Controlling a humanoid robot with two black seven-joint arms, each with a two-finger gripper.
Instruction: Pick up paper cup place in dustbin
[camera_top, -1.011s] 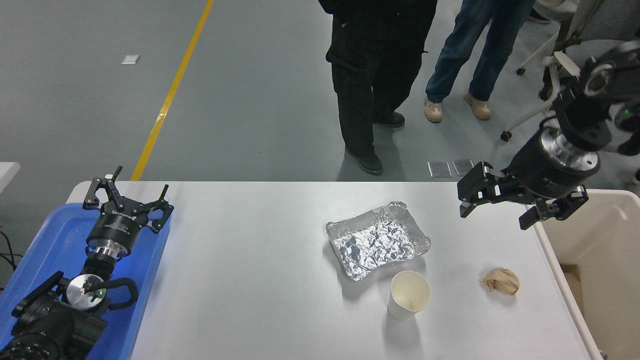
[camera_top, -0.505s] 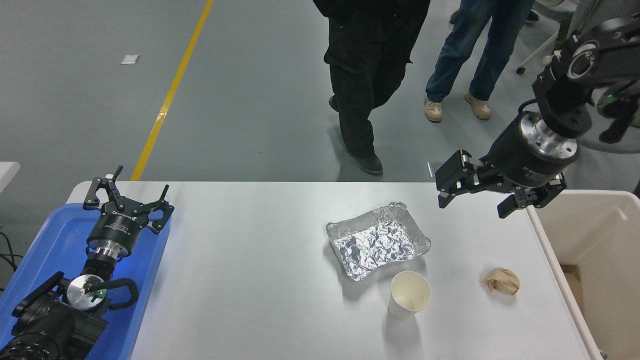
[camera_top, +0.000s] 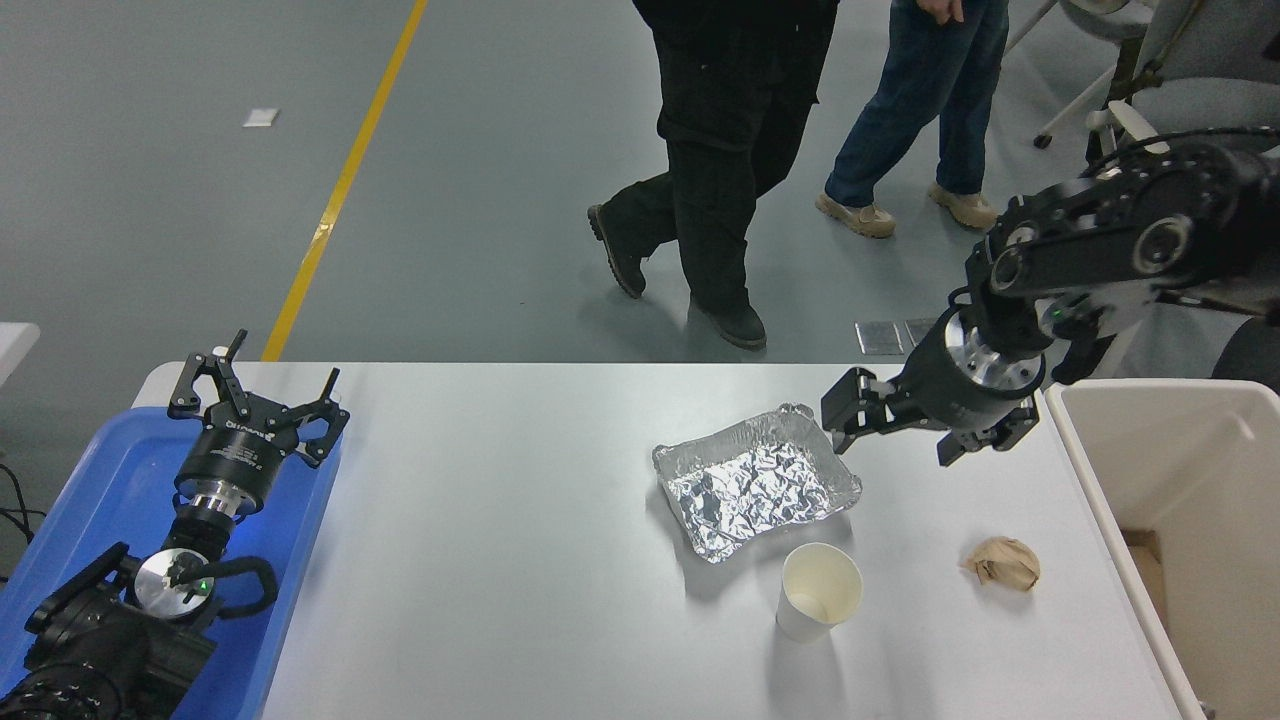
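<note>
The white paper cup (camera_top: 818, 590) stands upright on the white table, in front of the foil tray, its cream inside showing. The beige dustbin (camera_top: 1180, 500) stands at the table's right edge. My right gripper (camera_top: 895, 430) is open and empty, above the table beside the foil tray's right corner, well behind the cup. My left gripper (camera_top: 255, 400) is open and parked over the blue tray at the lower left.
A crinkled silver foil tray (camera_top: 757, 480) lies just behind the cup. A crumpled brown paper ball (camera_top: 1003, 562) lies to the cup's right, near the bin. A blue tray (camera_top: 90, 520) is at the left. Two people walk beyond the table's far edge.
My right gripper has moved left and down, from near the bin's far corner to beside the foil tray. The two people have stepped to the left. The cup has not moved.
</note>
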